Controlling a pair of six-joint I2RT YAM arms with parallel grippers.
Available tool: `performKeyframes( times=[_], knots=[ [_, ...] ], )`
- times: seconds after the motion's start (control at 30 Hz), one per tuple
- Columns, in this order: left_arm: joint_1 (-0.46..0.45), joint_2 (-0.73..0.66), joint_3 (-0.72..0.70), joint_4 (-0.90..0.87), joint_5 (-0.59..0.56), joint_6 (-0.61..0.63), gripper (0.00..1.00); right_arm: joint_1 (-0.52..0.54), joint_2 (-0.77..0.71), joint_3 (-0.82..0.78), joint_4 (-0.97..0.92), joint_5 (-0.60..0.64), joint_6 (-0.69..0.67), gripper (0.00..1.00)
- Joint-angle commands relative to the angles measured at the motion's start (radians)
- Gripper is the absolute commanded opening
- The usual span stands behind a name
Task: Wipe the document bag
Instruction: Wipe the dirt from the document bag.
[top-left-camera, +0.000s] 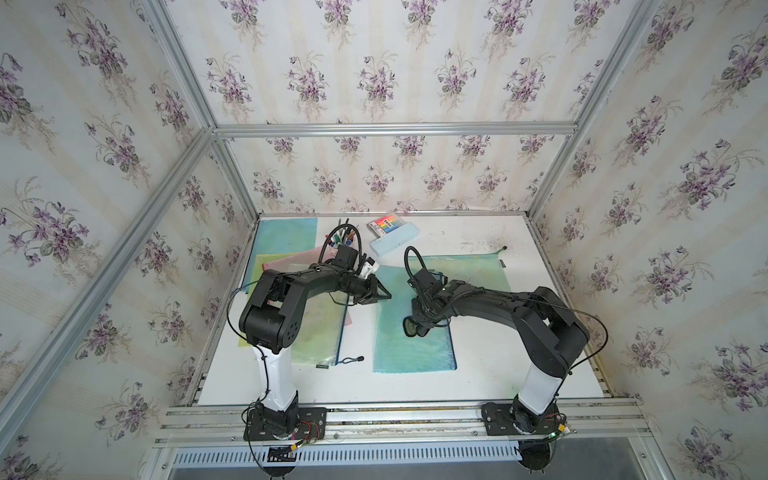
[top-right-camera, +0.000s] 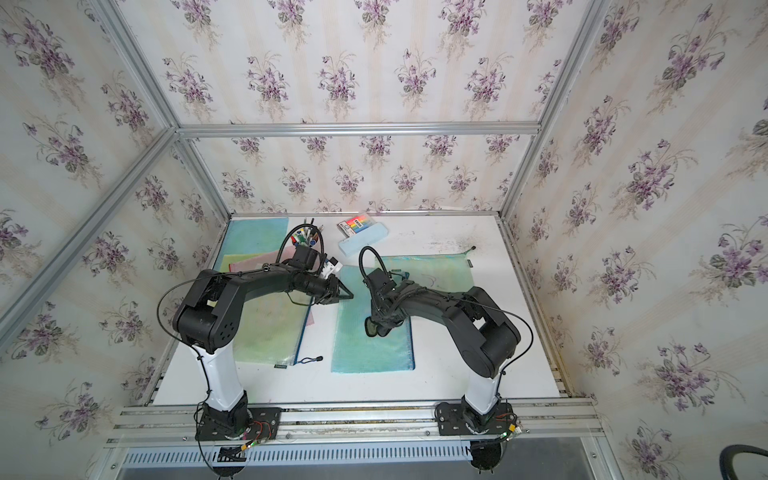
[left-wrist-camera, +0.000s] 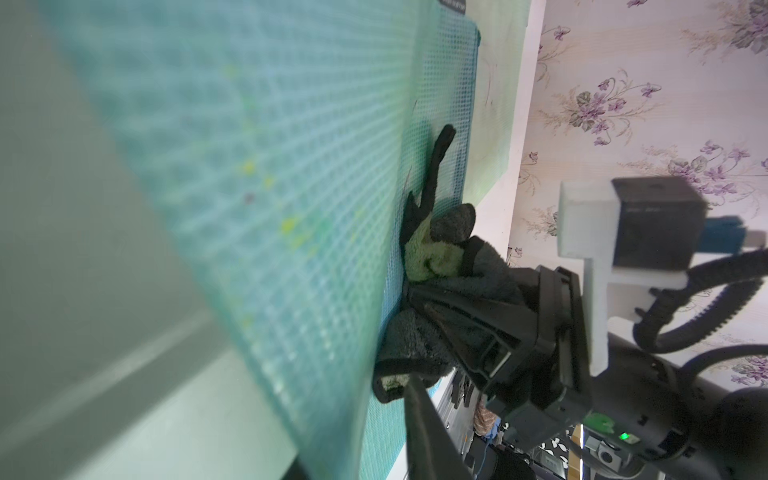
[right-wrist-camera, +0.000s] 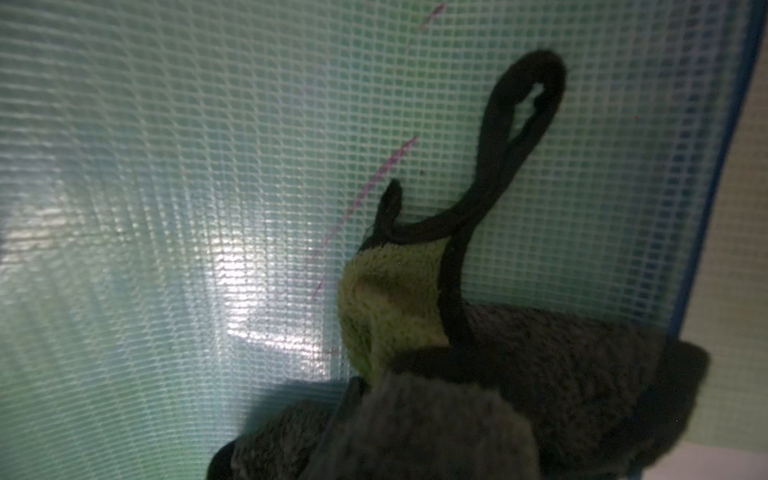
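Mid-wipe: right jaws pinch the rag (top-left-camera: 410, 328) on the blue document bag (top-left-camera: 415, 353), left jaws look closed at its edge; next probably drag across that pink streak (right-wrist-camera: 365, 199).

a: both top views sit high over the front edge of the table (top-left-camera: 498, 365), angled down toward the back wall (top-left-camera: 395, 174). near-identical, whole table in each.
b: left wrist view?
a: very close, skimming along the blue mesh bag (left-wrist-camera: 270, 166), facing the right gripper (left-wrist-camera: 409, 303) and its cloth (left-wrist-camera: 436, 253).
b: right wrist view?
a: closer still, pointed straight onto that bag and cloth; the bag fills most of the view. all four views share that patch.
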Motion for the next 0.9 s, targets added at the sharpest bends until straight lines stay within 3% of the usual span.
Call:
performKeyframes(
  times=[0.0, 0.13, 0.4, 0.7, 0.8, 0.87],
  knots=[
    [-0.010, 0.004, -0.002, -0.040, -0.022, 0.050, 0.13, 0.008, -0.008, 0.100, -0.074, 0.030, 0.001, 0.21],
    [-0.028, 0.027, 0.028, -0.063, -0.037, 0.061, 0.07, 0.033, 0.025, 0.216, -0.124, 0.087, -0.042, 0.21],
    [-0.031, 0.041, 0.052, -0.138, -0.096, 0.108, 0.00, 0.021, 0.198, 0.200, -0.025, 0.139, 0.033, 0.19],
    [-0.030, 0.044, 0.071, -0.241, -0.103, 0.211, 0.00, -0.165, 0.128, 0.113, -0.155, 0.311, 0.003, 0.19],
    [-0.030, 0.048, 0.074, -0.263, -0.101, 0.231, 0.00, -0.147, 0.121, 0.175, -0.163, 0.251, -0.030, 0.19],
    [-0.031, 0.053, 0.081, -0.272, -0.099, 0.234, 0.00, -0.076, 0.128, 0.243, -0.147, 0.202, -0.043, 0.19]
  ],
)
